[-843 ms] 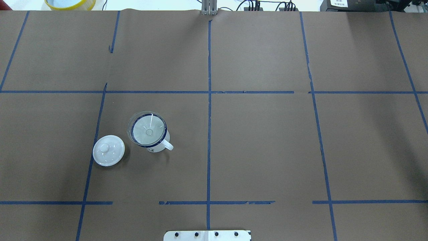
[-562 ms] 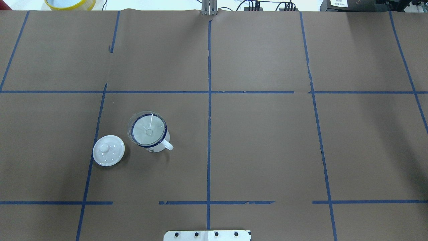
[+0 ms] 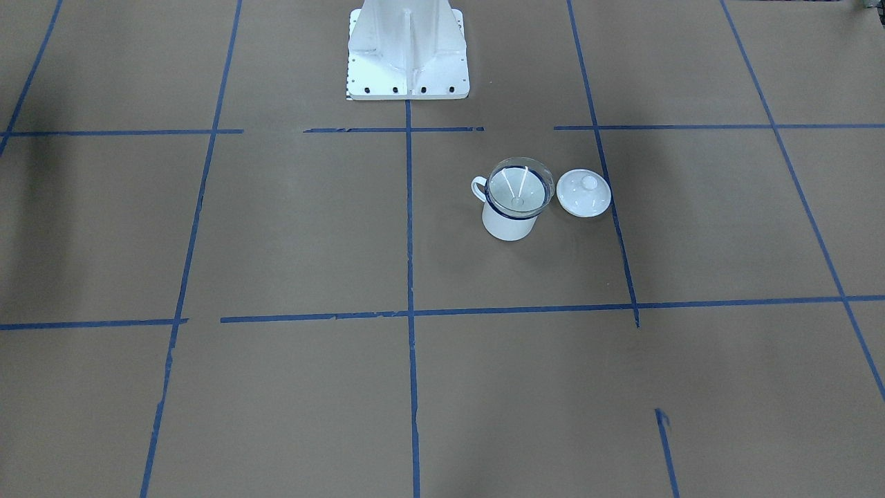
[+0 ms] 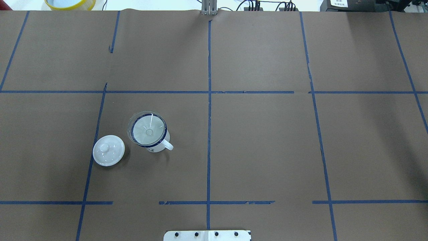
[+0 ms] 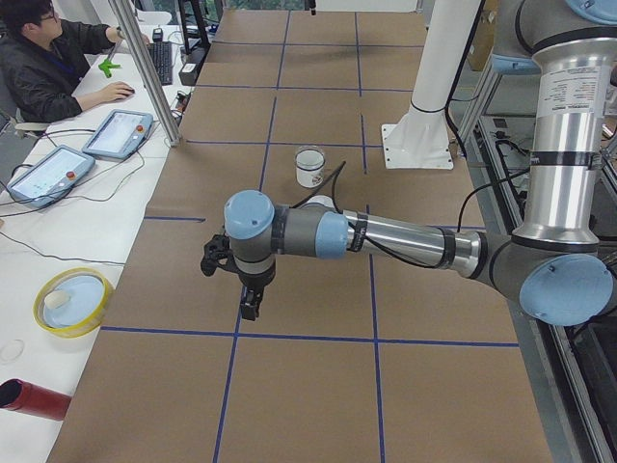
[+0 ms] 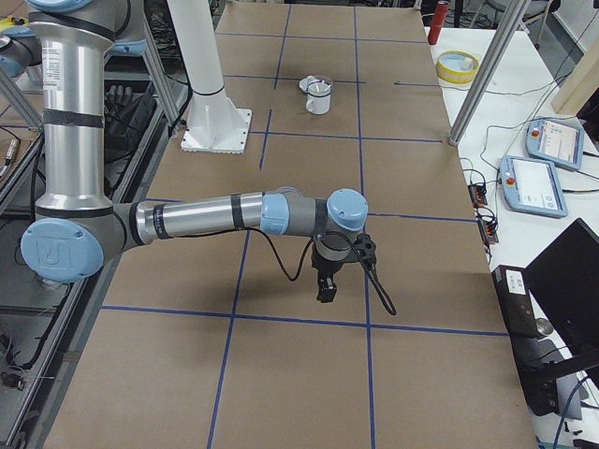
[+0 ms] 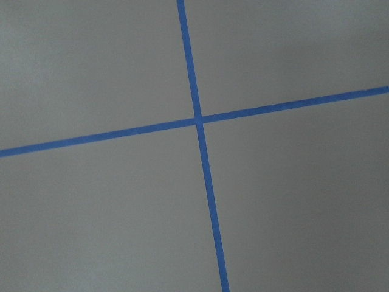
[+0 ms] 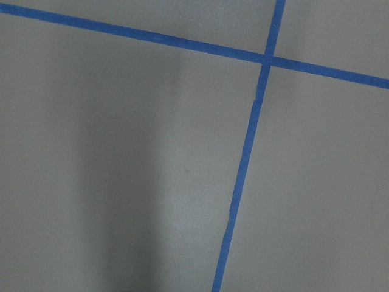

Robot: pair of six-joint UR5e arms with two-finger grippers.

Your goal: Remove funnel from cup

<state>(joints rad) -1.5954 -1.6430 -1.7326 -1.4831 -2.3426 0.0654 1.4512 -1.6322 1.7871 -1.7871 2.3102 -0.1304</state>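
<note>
The clear funnel (image 4: pixel 148 130) sits in the white cup (image 4: pixel 157 146) with the dark blue rim, left of the table's centre line. Both also show in the front-facing view, the funnel (image 3: pixel 520 187) above the cup (image 3: pixel 508 225). My left gripper (image 5: pixel 249 307) shows only in the exterior left view, hanging above the table far from the cup (image 5: pixel 309 174). My right gripper (image 6: pixel 325 292) shows in the exterior right view and at the top edge of the exterior left view, also far from the cup (image 6: pixel 319 99). I cannot tell whether either gripper is open or shut. Both wrist views show only brown paper and blue tape.
A white knobbed lid (image 4: pixel 108 150) lies on the table beside the cup. A white post's base (image 3: pixel 408 48) stands at the near edge. A yellow bowl (image 5: pixel 72 301) and a red cylinder (image 5: pixel 34 398) sit on the side bench. An operator (image 5: pixel 43 48) sits there.
</note>
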